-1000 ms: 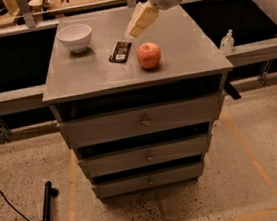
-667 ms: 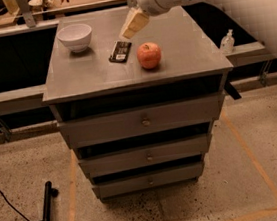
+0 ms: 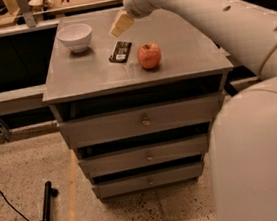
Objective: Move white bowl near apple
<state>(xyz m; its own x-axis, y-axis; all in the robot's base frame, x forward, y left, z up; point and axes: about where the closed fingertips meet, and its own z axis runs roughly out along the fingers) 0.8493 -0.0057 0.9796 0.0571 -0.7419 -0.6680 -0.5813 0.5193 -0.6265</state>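
Observation:
The white bowl (image 3: 75, 36) stands upright near the back left corner of the grey cabinet top (image 3: 89, 76). The red-orange apple (image 3: 149, 55) sits right of the middle of the top. My gripper (image 3: 119, 24) hangs over the back middle of the top, to the right of the bowl and to the left of and behind the apple. It touches neither of them. My pale arm (image 3: 208, 18) reaches in from the right and fills the right side of the view.
A flat black packet (image 3: 120, 51) lies between the bowl and the apple, just below my gripper. The cabinet has three drawers (image 3: 142, 122) in its front. A workbench (image 3: 64, 0) runs behind it. A black stand (image 3: 43, 220) lies on the floor at the left.
My gripper has moved left, from above the apple's side toward the bowl. My arm now fills much more of the right side. Bowl, apple and packet have not moved.

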